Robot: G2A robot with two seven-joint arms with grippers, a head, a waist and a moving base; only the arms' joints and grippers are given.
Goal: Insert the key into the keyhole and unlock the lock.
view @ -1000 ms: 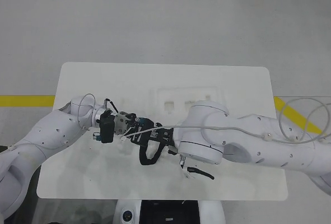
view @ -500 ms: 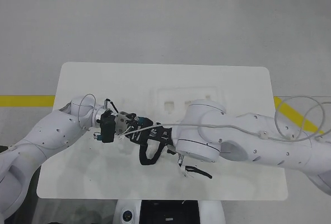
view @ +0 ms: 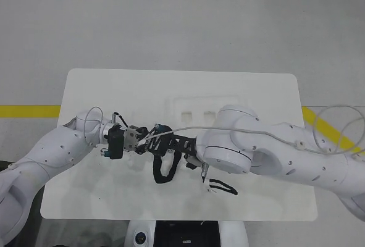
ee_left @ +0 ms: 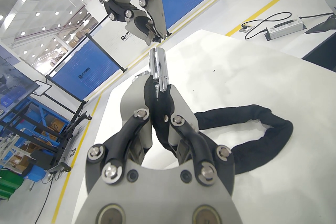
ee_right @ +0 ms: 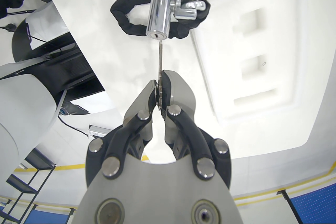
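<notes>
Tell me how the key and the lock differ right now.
The key is a thin, flat blade; the lock is a thick, shiny round barrel. The key is pinched in the right gripper; the lock is held by the left gripper. The lock trails a black sleeved loop; the key has none. Both are metal and lined up end to end, key tip near the keyhole.

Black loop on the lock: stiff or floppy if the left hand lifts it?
Probably floppy: the loop droops in a slack curve from where the left hand grips the lock. Its fabric-looking sleeve likely drags rather than slides. The lock's chrome looks smooth, maybe slippery.
</notes>
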